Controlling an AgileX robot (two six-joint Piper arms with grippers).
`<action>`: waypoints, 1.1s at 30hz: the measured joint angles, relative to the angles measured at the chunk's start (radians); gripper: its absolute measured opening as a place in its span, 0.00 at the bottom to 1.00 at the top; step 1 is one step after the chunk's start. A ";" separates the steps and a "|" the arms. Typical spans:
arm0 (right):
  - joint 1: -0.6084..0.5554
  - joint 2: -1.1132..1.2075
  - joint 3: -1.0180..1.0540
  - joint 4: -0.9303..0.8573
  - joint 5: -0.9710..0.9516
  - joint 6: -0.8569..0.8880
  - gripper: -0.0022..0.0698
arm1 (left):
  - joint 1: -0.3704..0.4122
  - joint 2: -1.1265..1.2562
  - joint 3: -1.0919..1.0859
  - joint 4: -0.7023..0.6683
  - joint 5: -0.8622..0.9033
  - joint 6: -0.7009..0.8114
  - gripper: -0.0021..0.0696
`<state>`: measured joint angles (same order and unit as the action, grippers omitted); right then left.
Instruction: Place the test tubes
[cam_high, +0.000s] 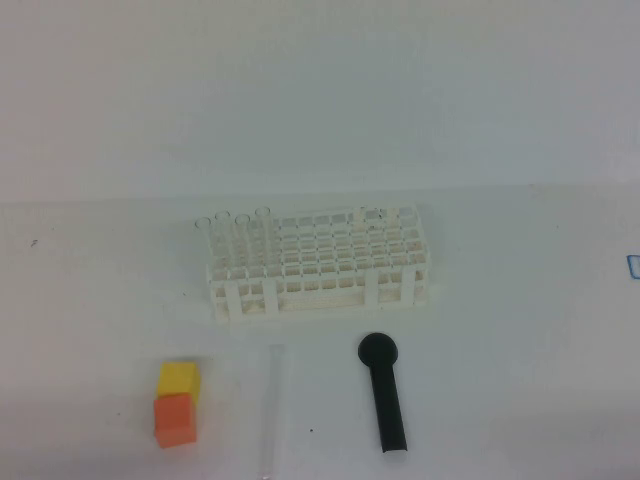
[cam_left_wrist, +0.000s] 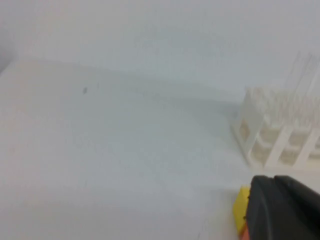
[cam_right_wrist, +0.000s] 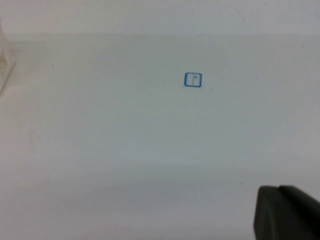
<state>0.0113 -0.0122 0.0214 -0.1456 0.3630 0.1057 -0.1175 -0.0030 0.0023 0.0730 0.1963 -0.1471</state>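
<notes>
A white test tube rack (cam_high: 315, 262) stands at mid table. Several clear tubes (cam_high: 235, 235) stand upright in its left end, and a couple more (cam_high: 370, 215) near its right end. One clear tube (cam_high: 271, 405) lies loose on the table in front of the rack. Neither arm shows in the high view. In the left wrist view my left gripper (cam_left_wrist: 274, 179) is shut and empty, low over the table beside the yellow block (cam_left_wrist: 241, 205), with the rack (cam_left_wrist: 280, 135) beyond it. My right gripper (cam_right_wrist: 279, 189) is shut and empty over bare table.
A yellow block (cam_high: 179, 378) and an orange block (cam_high: 175, 418) sit touching, left of the loose tube. A black round-headed tool (cam_high: 384, 390) lies right of it. A small blue square mark (cam_right_wrist: 193, 79) is on the table at the far right (cam_high: 634, 266).
</notes>
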 joint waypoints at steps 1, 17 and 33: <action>0.000 0.000 0.000 0.000 0.000 0.000 0.03 | 0.000 0.000 0.000 0.000 -0.020 0.000 0.03; 0.000 0.000 0.000 0.000 0.000 0.000 0.03 | 0.000 0.000 -0.001 -0.027 -0.422 -0.053 0.03; 0.000 0.000 0.000 0.000 0.000 0.000 0.03 | 0.000 0.000 -0.001 -0.144 -0.657 -0.674 0.03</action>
<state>0.0113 -0.0122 0.0214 -0.1456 0.3630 0.1057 -0.1175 -0.0030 0.0010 -0.0710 -0.4602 -0.8214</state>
